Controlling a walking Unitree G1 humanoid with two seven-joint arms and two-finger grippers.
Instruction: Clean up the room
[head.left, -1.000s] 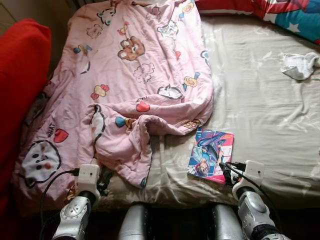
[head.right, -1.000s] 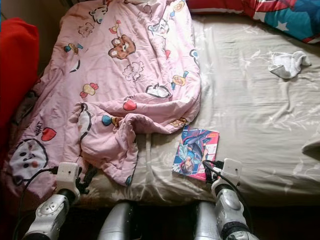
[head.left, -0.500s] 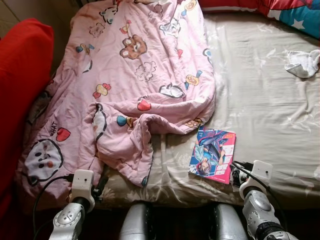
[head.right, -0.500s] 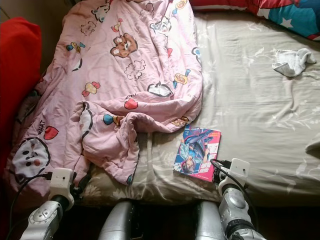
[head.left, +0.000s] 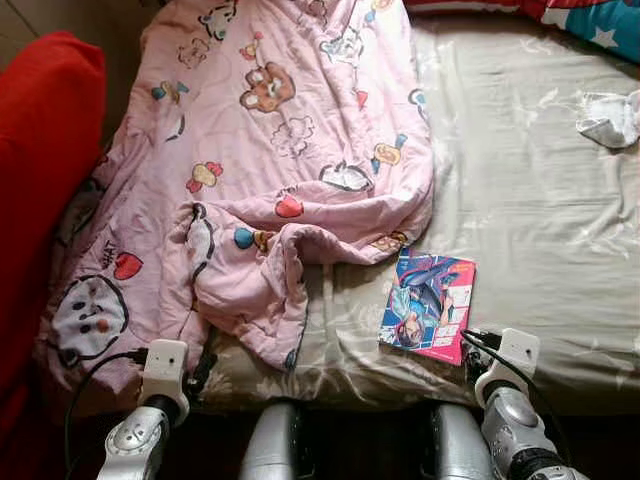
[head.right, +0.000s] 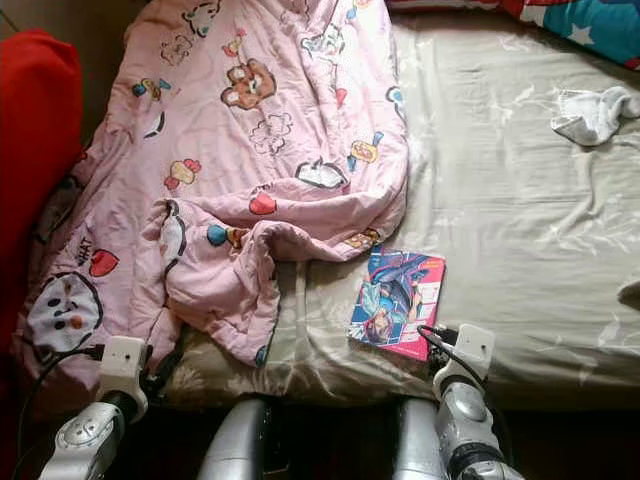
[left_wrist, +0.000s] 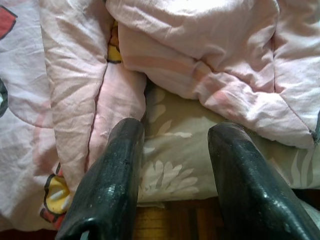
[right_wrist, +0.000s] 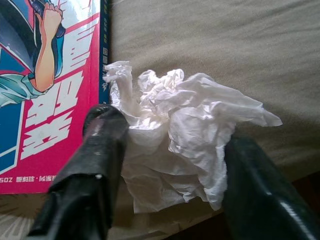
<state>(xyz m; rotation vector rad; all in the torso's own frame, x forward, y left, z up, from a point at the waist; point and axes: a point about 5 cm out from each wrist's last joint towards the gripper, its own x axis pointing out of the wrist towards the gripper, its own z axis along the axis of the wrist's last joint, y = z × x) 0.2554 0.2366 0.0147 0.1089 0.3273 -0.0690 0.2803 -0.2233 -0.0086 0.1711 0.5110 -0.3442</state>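
Bracketing the crumpled tissue beside the comic book at the bed's edge, my right gripper sits wide open, not yet gripping, left gripper spread empty near the pink quilt.

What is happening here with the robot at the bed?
The robot stands at the foot of a bed. Its right gripper has a crumpled white tissue between its open fingers, beside a comic book lying on the sheet. The left gripper is open at the bed's edge, next to a rumpled pink blanket, holding nothing. A white sock lies farther up the bed.
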